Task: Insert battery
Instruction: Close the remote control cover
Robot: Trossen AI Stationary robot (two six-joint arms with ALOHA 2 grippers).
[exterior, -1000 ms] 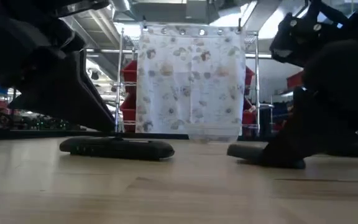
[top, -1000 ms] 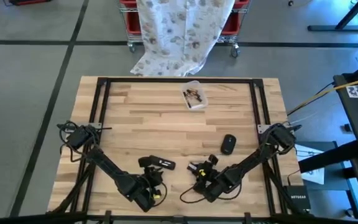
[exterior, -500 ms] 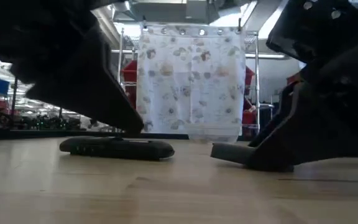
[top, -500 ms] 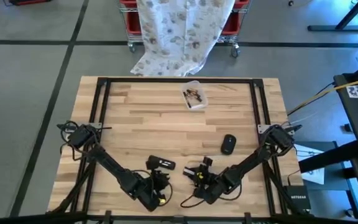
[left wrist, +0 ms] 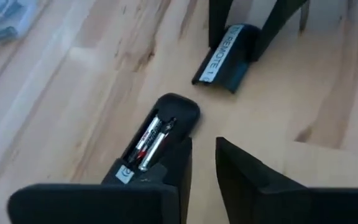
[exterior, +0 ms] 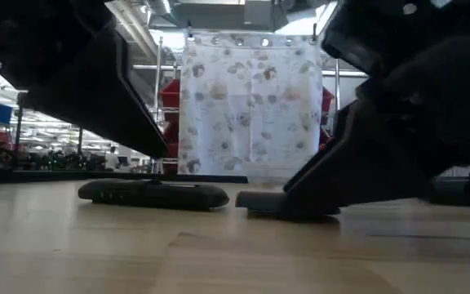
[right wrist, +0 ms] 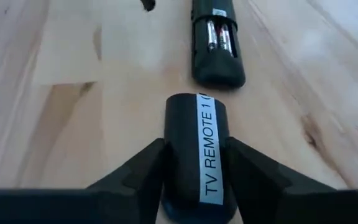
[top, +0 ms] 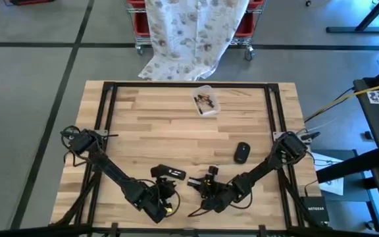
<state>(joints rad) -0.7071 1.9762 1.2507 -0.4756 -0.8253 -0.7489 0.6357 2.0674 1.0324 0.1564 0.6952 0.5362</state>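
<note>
- Presently, remote (right wrist: 215, 37): lies on the worktop (top: 176, 125), near its front edge, back side up, compartment bare with two batteries seated inside. Landmark for all entries below.
- Cover (right wrist: 197, 155): a dark piece labelled "TV REMOTE 1", just short of the remote's rounded end and apart from it; its long axis runs nearly in line with the remote's.
- Right hand (right wrist: 194, 171): pinching the cover from both sides, low at the worktop; the remote lies straight ahead of it, so the nearer arm for closing.
- Left hand (left wrist: 201, 165): above the remote's middle, fingers spread with a narrow gap, gripping nothing.
- Judgement: batteries appear in place; what remains is sliding the cover forward along the shared axis, and any skew would likely jam it.
- Mouse (top: 241, 152): beyond the remote, to its right.
- Clear tub (top: 205, 102): well behind the remote.
</note>
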